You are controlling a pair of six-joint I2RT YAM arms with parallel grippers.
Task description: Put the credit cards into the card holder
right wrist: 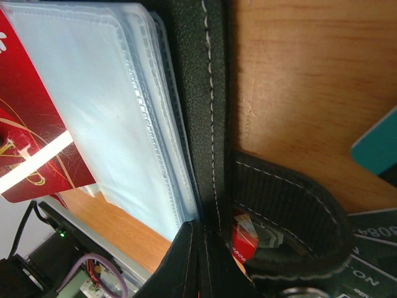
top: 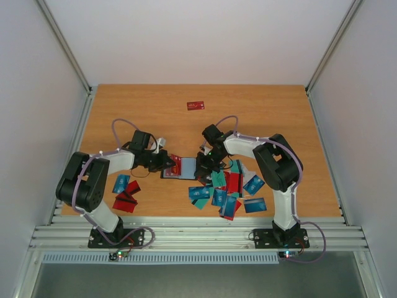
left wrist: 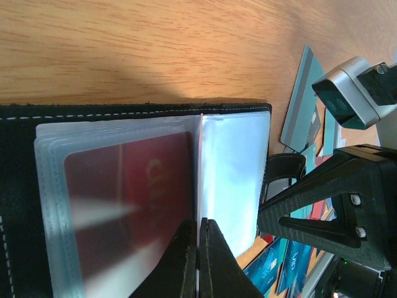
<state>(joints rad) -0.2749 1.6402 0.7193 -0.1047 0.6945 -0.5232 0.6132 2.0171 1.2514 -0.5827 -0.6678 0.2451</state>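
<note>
The card holder (top: 180, 168) lies open mid-table: a black stitched cover (left wrist: 124, 110) with clear sleeves, and a red credit card (left wrist: 130, 198) inside one sleeve. My left gripper (left wrist: 200, 225) is shut on the edge of a red credit card, which stands up between its fingertips. My right gripper (right wrist: 201, 234) is shut on the black cover's edge (right wrist: 198, 93), beside the snap tab (right wrist: 291, 211). More credit cards lie in a heap (top: 229, 192) at the near right and a smaller group (top: 125, 192) at the near left. A lone red card (top: 196, 105) lies further back.
Both grippers (top: 166, 162) (top: 202, 166) meet over the holder from opposite sides, close together. The right gripper's body (left wrist: 347, 205) fills the left wrist view's right side. A teal card (right wrist: 378, 149) lies just right of the holder. Grey walls enclose the table.
</note>
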